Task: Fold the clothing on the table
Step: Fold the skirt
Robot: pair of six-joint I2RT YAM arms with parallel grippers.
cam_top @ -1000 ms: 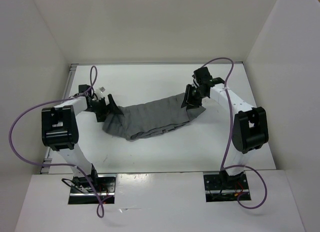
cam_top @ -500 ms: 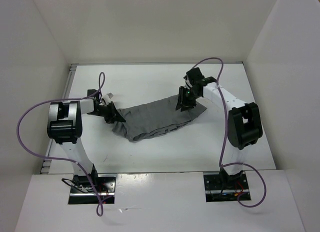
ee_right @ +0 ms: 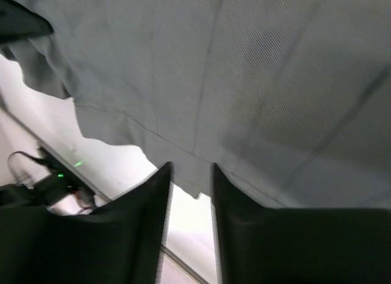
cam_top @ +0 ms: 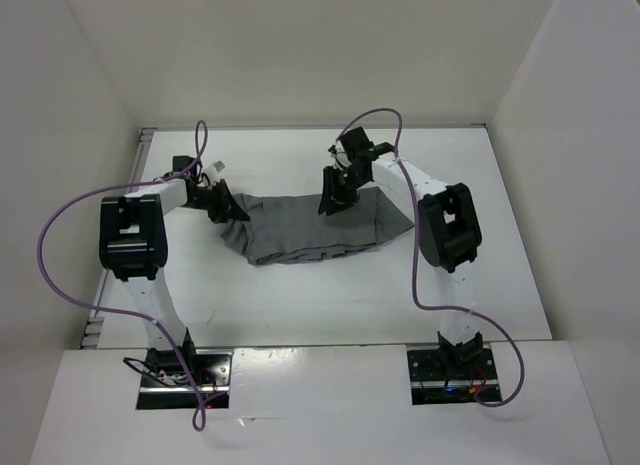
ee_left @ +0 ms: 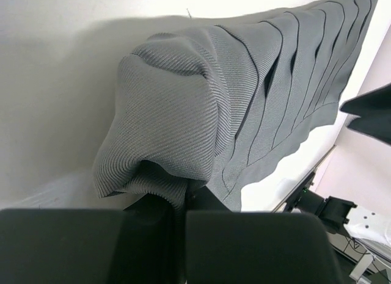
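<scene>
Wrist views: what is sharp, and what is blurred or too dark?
Left wrist view: the clothing shows sharp weave and pleats, while the left gripper is a black, featureless mass. Right wrist view: the clothing is soft and blurred, and the right gripper is only a dark silhouette.

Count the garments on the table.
1: the grey pleated clothing lies across the middle of the table, its left end pinched by the left gripper. Nothing suggests another hidden beneath.

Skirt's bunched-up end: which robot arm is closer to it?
Left. The left fingers pinch that bunched end of the skirt. The right fingers are open farther along, by the middle of its far edge.
</scene>
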